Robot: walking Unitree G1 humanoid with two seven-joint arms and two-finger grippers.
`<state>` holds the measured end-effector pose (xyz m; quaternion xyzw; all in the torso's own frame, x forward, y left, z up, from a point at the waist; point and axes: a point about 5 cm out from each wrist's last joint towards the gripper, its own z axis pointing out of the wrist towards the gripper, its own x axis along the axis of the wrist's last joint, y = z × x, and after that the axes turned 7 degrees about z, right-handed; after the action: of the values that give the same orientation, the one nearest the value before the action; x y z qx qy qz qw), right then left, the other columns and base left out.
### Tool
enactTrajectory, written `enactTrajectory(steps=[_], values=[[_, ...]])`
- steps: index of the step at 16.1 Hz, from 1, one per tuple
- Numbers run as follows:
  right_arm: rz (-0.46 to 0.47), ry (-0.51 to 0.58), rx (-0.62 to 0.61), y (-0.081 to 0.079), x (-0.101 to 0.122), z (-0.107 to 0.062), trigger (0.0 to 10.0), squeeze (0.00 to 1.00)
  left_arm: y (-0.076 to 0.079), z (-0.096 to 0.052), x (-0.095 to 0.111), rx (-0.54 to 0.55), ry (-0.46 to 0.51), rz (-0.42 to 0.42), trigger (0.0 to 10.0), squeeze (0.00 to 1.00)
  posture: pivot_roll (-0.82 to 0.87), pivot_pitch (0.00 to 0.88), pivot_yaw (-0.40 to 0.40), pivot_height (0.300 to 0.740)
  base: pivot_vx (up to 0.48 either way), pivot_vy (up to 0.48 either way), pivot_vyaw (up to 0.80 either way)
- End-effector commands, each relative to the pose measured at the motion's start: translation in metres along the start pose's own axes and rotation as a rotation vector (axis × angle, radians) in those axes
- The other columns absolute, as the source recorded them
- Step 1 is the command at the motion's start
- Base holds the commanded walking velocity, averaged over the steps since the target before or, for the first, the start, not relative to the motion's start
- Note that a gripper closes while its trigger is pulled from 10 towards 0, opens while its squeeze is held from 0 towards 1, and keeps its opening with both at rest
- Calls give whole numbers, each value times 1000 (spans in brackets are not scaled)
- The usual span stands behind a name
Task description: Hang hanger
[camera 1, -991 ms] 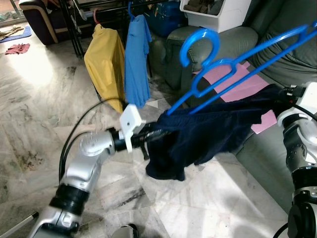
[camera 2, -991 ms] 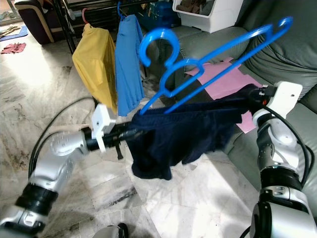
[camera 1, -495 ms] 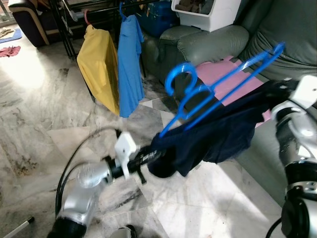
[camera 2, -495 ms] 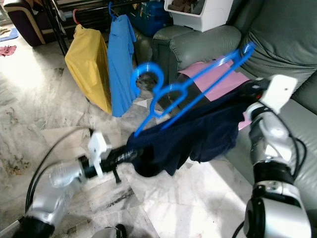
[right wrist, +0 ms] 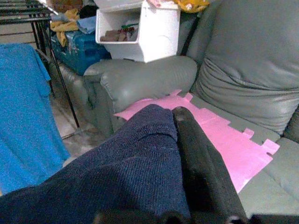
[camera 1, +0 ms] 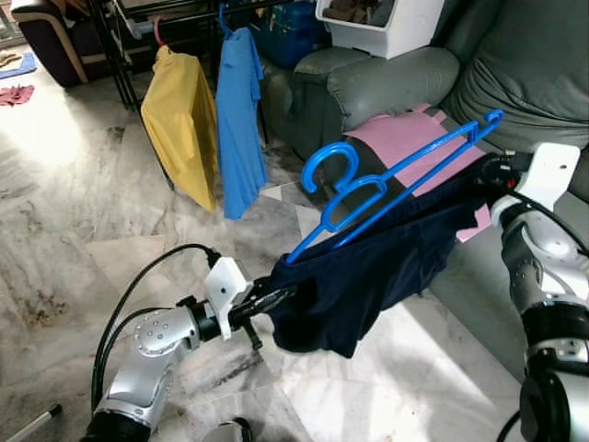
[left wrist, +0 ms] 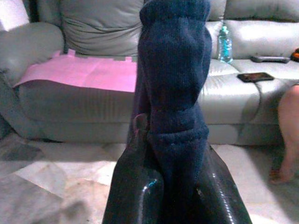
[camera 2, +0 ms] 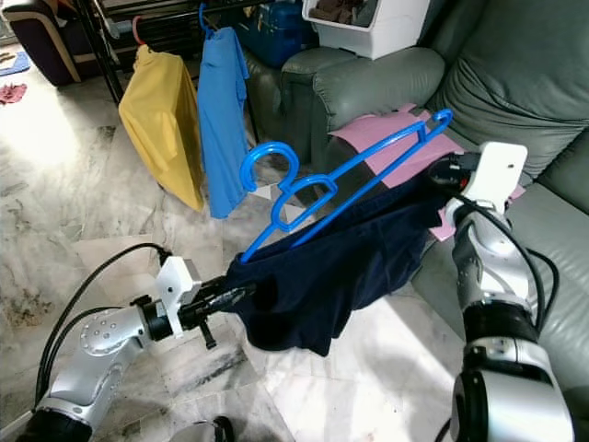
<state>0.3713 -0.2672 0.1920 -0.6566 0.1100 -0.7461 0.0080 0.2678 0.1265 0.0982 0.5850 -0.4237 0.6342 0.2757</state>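
Pinching the dark navy garment at its two ends, the jaws of both grippers are seen pressed onto the cloth: in the left wrist view the fabric is squeezed between the two black fingers, and in the right wrist view it is bunched against one black finger. The left gripper is held low over the marble floor, the right gripper higher, near the grey sofa. Between them the garment is stretched, and the blue hanger is carried slanting up out of its waist opening, hook end toward the left arm, apparently gripped by neither.

The hanger could be lost, it is judged, if the cloth were tilted more or slackened, since it seems to be borne only by the fabric. A slide down toward the lower left end is the likeliest failure. The drying rack, where a yellow shirt and a blue shirt hang, lies well apart, so the hook might also be swung wide or snagged on those shirts during the approach
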Motion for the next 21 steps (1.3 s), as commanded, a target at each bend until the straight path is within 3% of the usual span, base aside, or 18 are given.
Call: enactTrajectory(steps=[1, 4, 7, 12, 13, 15, 17, 19, 21], values=[[9, 155, -136, 29, 42, 5, 0, 0, -5, -21, -10, 35, -46, -53, 0, 0, -14, 99, -31, 740, 0, 0, 0], [95, 282, -132, 27, 68, 11, 0, 0, -2, -24, -18, -5, -95, -89, 0, 0, -8, 99, -33, 740, 0, 0, 0], [95, 361, -77, 20, 84, 14, 0, 0, -2, -24, -23, 12, -141, -112, 0, 0, -5, 101, -30, 740, 0, 0, 0], [88, 316, -82, 22, 68, 11, 0, 0, -1, -29, -24, -30, -154, -100, 0, 0, -9, 105, -23, 740, 0, 0, 0], [99, 319, -86, 23, 69, 11, 0, 0, -2, -31, -26, -31, -173, -86, 0, 0, -9, 105, -23, 740, 0, 0, 0], [87, 318, -95, 26, 71, 12, 0, 0, -2, -36, -29, -87, -214, 31, 0, 0, -11, 105, -18, 740, 0, 0, 0], [71, 296, -92, 25, 69, 13, 0, 0, -3, -41, -36, -109, -275, 67, 0, 0, -13, 104, -17, 740, 0, 0, 0], [-21, 212, -54, 19, 53, 14, 0, 0, -3, -43, -41, -154, -348, 135, 0, 0, -12, 103, -17, 740, 0, 0, 0], [-40, 198, -23, 13, 49, 14, 0, 0, -5, -46, -50, -138, -442, 146, 0, 0, -3, 102, -14, 740, 0, 0, 0]])
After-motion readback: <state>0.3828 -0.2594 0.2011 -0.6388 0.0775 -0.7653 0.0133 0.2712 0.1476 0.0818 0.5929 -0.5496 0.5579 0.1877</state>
